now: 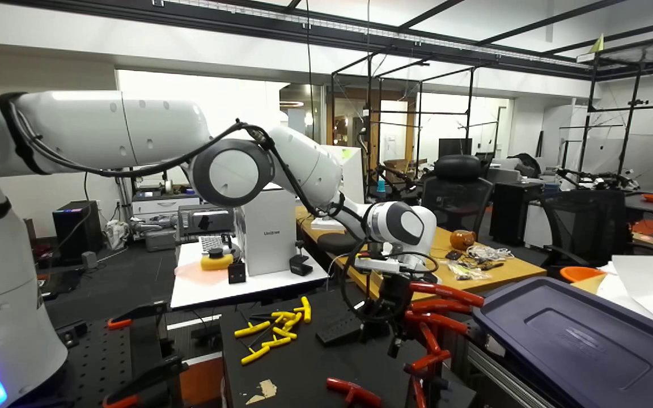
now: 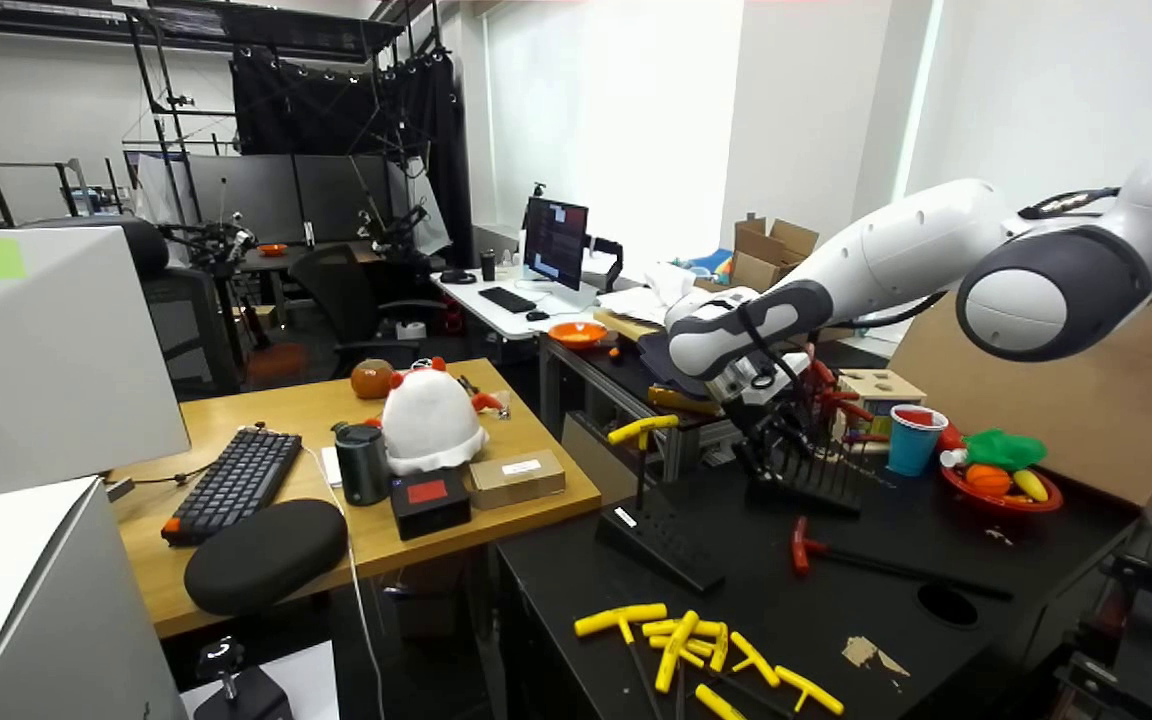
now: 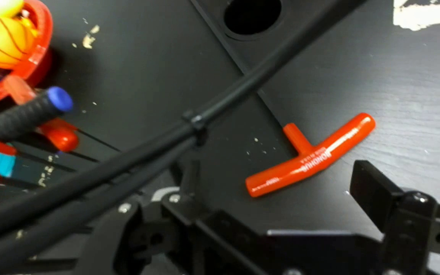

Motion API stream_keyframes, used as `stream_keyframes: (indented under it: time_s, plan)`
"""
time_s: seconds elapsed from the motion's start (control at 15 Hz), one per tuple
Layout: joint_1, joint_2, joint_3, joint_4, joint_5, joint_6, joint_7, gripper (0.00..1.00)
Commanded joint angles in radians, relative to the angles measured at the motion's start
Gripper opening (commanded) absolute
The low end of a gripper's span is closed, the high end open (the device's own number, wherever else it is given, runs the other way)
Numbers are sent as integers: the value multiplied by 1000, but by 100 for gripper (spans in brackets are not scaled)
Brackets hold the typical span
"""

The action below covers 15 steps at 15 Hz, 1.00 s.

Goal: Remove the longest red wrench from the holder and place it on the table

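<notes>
Wrench [image 3: 313, 161] on table [image 3: 407, 88], inside edge [image 2: 1096, 546], bare room beside

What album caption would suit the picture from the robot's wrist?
A red T-handled wrench lies on the black table, with the open end effector in the foreground.

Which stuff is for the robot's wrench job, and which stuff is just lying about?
For the job:
the open gripper
the long red wrench, lying under it
the table the wrench lies on
the holder

Not for this job:
other red wrenches, standing in the holder
scattered yellow-handled tools
blue cup
red bowl
big purple lid
</notes>
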Motion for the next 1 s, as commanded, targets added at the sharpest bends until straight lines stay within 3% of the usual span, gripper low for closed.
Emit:
stream_keyframes:
  time_s: [0.0,0.07,0.4,0.47,0.53,0.6,0.93]
  plan:
    - [-43,0,58,5,93,124,26,100]
    - [-41,-41,76,81,116,54,18,100]
    - [-51,-134,111,162,166,130,22,100]
    - [-47,-101,100,292,176,79,18,100]
    - [-46,-128,100,313,178,64,15,100]
    - [-47,-199,109,250,171,89,19,100]
    - [-56,-340,100,269,178,-8,-17,100]
